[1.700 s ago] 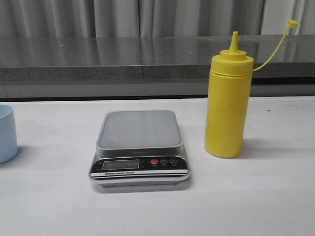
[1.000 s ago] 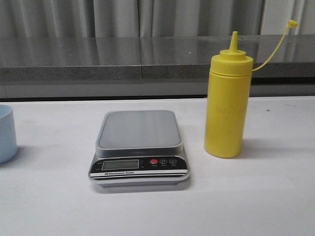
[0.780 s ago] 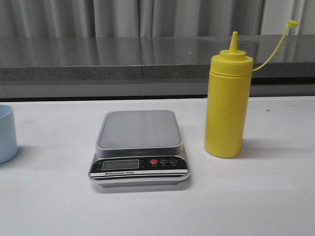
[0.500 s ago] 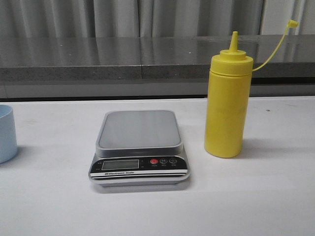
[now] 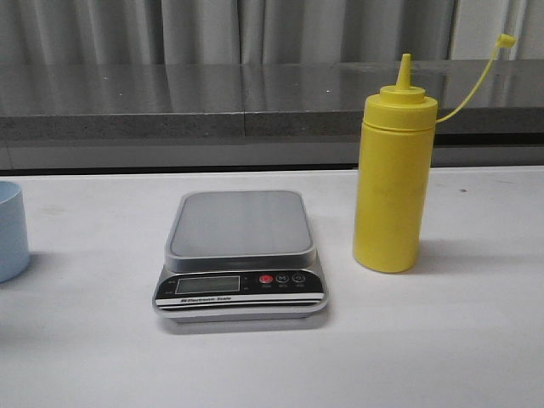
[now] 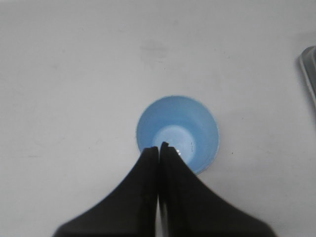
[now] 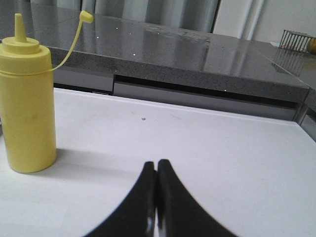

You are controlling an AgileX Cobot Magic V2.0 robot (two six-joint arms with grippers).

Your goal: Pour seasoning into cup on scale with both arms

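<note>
The table fills the lower front view. On it, the scale sits at centre, its platform bare. The bottle stands upright right of centre, well apart from the scale, cap hanging off its tether at upper right. The cup is cut by the left edge, upright.

In the left wrist view the left gripper hangs over the cup's rim, fingers pressed together, holding nothing. The right gripper is likewise closed and empty, the bottle at that frame's left.

Judgement: the opening step, fetching the cup. Next the left fingers must spread, straddle the cup wall, then carry it onto the platform.
</note>
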